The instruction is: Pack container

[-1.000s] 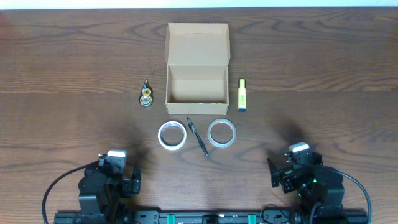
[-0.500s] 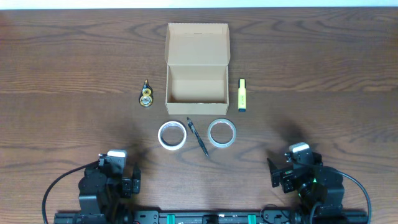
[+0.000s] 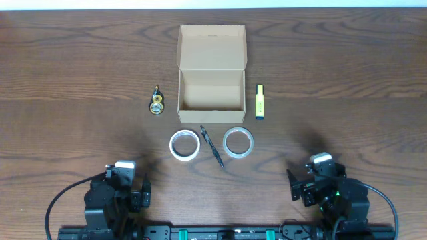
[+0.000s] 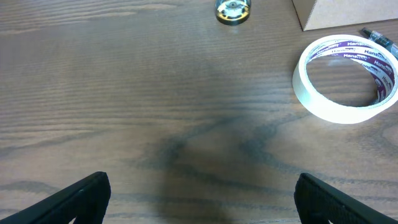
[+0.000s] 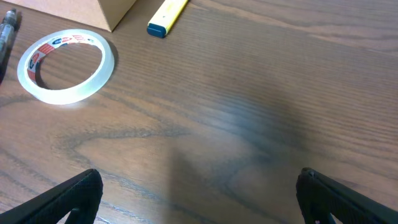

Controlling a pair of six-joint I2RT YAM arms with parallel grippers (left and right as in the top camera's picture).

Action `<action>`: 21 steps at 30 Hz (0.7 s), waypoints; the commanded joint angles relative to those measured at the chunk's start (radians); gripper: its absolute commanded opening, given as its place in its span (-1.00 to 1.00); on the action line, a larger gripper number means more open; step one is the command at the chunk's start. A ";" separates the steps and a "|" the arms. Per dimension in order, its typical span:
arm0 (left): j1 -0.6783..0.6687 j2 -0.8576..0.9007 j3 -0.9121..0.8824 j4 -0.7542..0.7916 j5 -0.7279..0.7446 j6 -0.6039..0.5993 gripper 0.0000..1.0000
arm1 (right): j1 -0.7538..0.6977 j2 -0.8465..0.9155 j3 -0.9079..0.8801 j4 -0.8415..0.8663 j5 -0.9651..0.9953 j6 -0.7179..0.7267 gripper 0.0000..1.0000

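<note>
Checking across the last second: nothing changes. Both arms sit parked at the near edge of the table (image 3: 347,80), and no item has shifted. So packing has not started, 0 of 5 loose items are in.

My left gripper (image 4: 200,196) has its fingers spread wide and holds nothing, only bare wood between them. My right gripper (image 5: 202,196) is the same, wide apart and empty.

The container (image 3: 212,48) sits at the far centre of the table, lid flap folded back away from me, cavity open and empty as far as the overhead view shows.

Loose items around it:
- white tape roll (image 3: 184,145), near side, left of centre, flat
- clear tape roll (image 3: 238,141), near side, right of centre, flat
- pen (image 3: 212,147), between the 2 rolls, lying at a slant, its far tip close to the box front
- yellow highlighter (image 3: 260,102), just beside the box's right wall, apart from it
- small gold item (image 3: 157,103), left of the box, too small to identify

My judgement: the stillness means this is the start state. Each arm has 1 roll on its own side, so either could go first. The rolls lie flat, so gripping one likely means pinching across its rim.
</note>
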 commanded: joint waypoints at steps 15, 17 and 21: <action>-0.004 -0.006 -0.014 -0.048 -0.011 0.014 0.91 | 0.008 0.005 0.007 0.042 -0.006 0.032 0.99; -0.004 -0.006 -0.014 -0.048 -0.011 0.014 0.91 | 0.008 0.047 0.051 0.044 -0.007 0.075 0.99; -0.004 -0.006 -0.014 -0.048 -0.011 0.014 0.91 | 0.008 0.293 0.248 0.038 -0.013 0.081 0.99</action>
